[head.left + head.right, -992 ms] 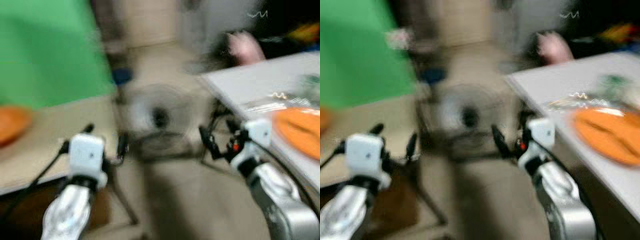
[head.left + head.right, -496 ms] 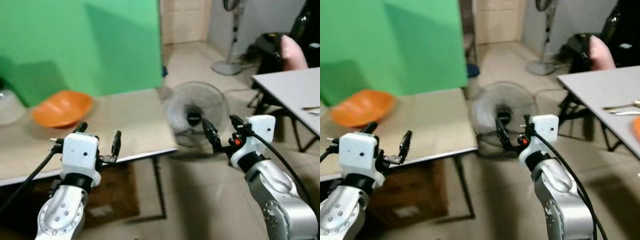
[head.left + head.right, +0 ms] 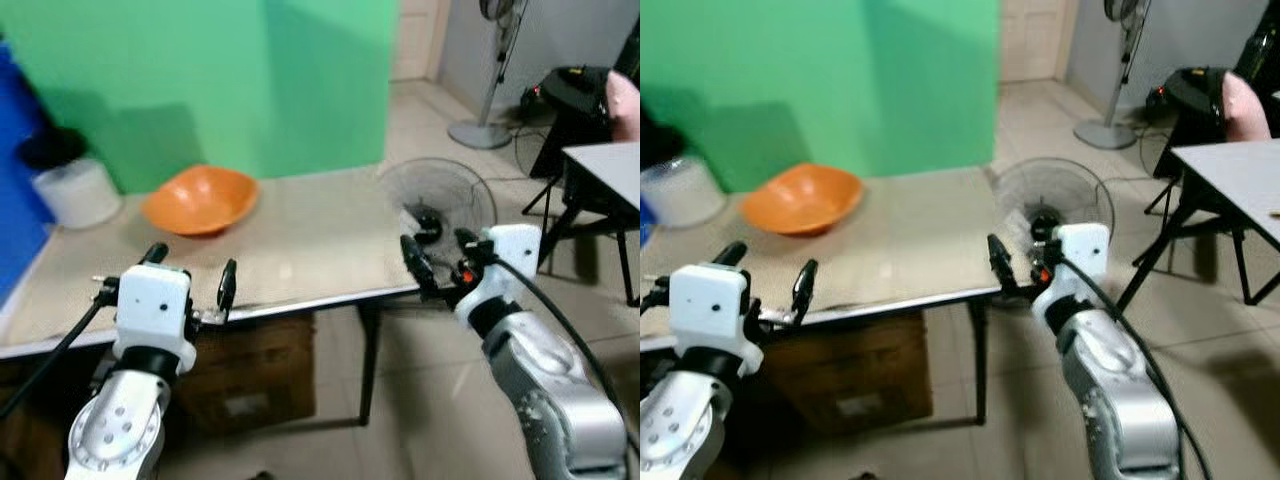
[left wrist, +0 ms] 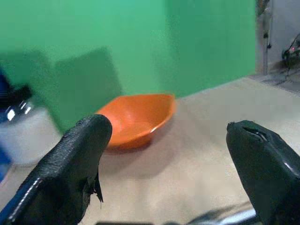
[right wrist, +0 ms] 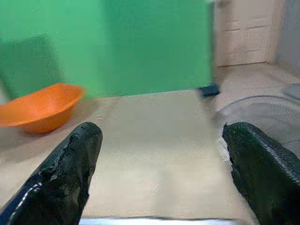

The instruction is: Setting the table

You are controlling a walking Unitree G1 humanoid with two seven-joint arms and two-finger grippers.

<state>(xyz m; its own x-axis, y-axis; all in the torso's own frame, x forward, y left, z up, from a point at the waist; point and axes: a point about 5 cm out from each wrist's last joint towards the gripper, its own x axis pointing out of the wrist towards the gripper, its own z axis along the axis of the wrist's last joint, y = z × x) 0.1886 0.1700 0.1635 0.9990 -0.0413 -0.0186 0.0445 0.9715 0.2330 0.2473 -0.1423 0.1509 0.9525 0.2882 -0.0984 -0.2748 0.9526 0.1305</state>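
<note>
An orange bowl (image 3: 200, 198) sits on the beige table (image 3: 310, 250), toward its far left part, in front of a green screen. My left gripper (image 3: 190, 270) is held open over the table's near edge, short of the bowl, with nothing between its fingers. The left wrist view looks between both black fingers at the bowl (image 4: 136, 117) a little way ahead. My right gripper (image 3: 440, 255) is open and empty at the table's right front corner. In the right wrist view the bowl (image 5: 40, 105) lies far off to one side.
A white tub with a black lid (image 3: 72, 185) stands at the table's far left. A cardboard box (image 3: 245, 375) sits under the table. A floor fan (image 3: 440, 205) stands beyond its right end. A grey table (image 3: 610, 165), a pedestal fan (image 3: 490, 125) and a person's pink sleeve (image 3: 625, 105) are at right.
The camera has swung left: the beige table and bowl now fill the middle, and the grey table has slid to the right edge. Both grippers stay open.
</note>
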